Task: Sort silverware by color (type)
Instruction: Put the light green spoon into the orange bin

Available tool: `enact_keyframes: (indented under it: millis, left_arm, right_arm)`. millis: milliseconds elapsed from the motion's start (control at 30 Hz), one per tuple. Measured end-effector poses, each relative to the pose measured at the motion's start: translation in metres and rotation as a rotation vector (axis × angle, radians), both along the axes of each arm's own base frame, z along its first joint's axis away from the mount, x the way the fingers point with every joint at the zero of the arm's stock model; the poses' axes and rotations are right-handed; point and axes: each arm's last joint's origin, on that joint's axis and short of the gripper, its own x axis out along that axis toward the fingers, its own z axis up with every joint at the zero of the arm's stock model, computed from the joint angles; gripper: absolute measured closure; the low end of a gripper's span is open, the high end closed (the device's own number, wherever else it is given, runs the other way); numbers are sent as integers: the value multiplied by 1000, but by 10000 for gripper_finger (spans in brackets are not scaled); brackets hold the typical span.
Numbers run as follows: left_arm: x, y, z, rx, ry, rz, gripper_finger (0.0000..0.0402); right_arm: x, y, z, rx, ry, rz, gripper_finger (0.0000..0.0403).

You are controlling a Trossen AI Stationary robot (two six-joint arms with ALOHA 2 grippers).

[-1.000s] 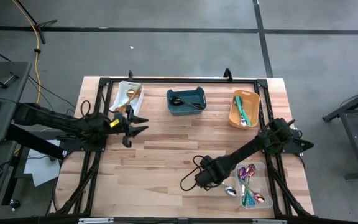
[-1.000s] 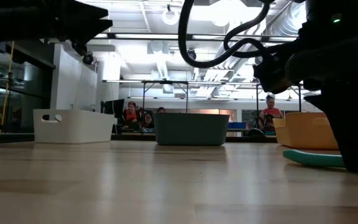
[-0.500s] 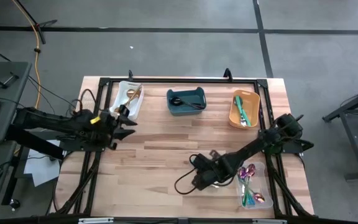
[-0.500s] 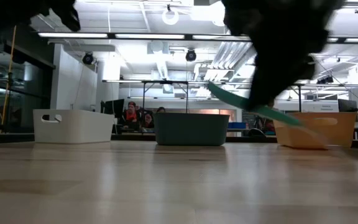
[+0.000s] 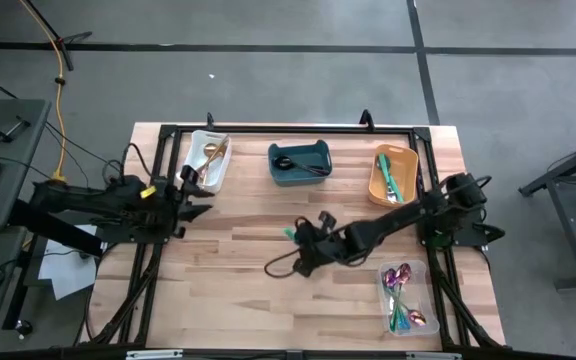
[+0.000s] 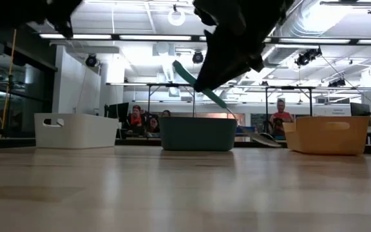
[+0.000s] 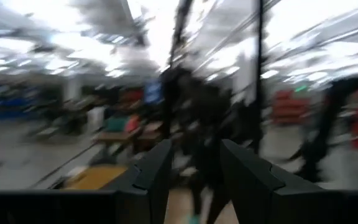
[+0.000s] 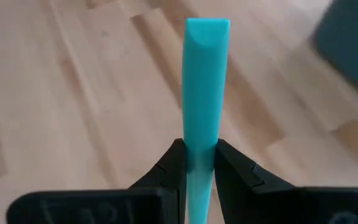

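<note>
- you are looking at four bins: a white bin [image 5: 207, 158], a dark teal bin [image 5: 299, 163] and an orange bin [image 5: 393, 176] in a row along the far side of the wooden table [image 5: 258, 260], and a clear bin [image 5: 408, 298] nearer than the orange bin.
- you are seeing gold pieces [image 5: 214, 152] in the white bin, a black piece [image 5: 300, 166] in the dark teal bin, teal-handled pieces [image 5: 394, 180] in the orange bin and a cluster of iridescent purple and silver spoons [image 5: 400, 283] in the clear bin; you cannot count them exactly.
- your right gripper [image 5: 295, 235] is hovering above the table nearer than the dark teal bin, its jaws narrow and clamping one teal-handled utensil [image 8: 206, 74].
- compared with a second ago, that gripper is now clear of the clear bin and closer to the dark teal bin, with the utensil lifted off the wood.
- your left gripper [image 5: 192, 195] is hanging just nearer than the white bin, jaws apart and holding nothing; it is now farther left and higher than before.
- beyond the table you are seeing a bright workshop with ceiling lights and seated people [image 6: 135, 117].
</note>
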Motion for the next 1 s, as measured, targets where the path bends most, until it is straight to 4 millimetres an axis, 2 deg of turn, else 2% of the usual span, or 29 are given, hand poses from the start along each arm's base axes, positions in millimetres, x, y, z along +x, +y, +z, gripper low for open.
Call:
enact_keyframes:
  millis: [100,233,333,433,600,800,1000]
  left_arm:
    - [0,3,-9,-2,92,111,273]
    - [1,5,-15,-9,165,179,273]
    - [2,5,-16,-8,176,181,273]
    - [3,5,-16,-25,169,182,273]
    - [12,4,-18,-44,189,178,273]
    - [30,3,-26,-50,248,176,273]
    - [43,2,-25,-58,187,181,273]
  right_arm:
    - [-9,-15,2,-24,15,-8,354]
    - [-36,-32,-8,8,-49,-38,354]
    - [-52,-39,-12,61,-255,-28,354]
    - [-60,-49,-13,68,-482,4,354]
    - [-59,-64,-7,-4,-724,97,354]
    - [-45,-78,4,-124,-769,198,354]
    - [-37,-84,15,-234,-774,310,354]
